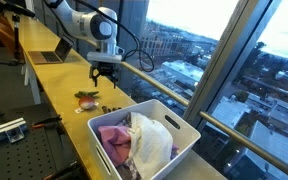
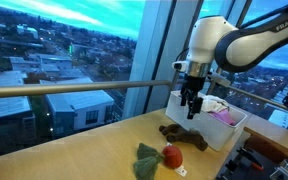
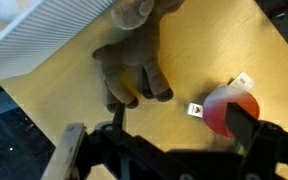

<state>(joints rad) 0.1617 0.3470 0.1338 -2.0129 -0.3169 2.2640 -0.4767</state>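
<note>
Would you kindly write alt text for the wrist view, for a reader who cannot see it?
Seen from above, the open gripper hangs over a brown plush toy lying on a wooden table. A red round toy lies beside it, and a white ribbed basket fills a top corner.
</note>
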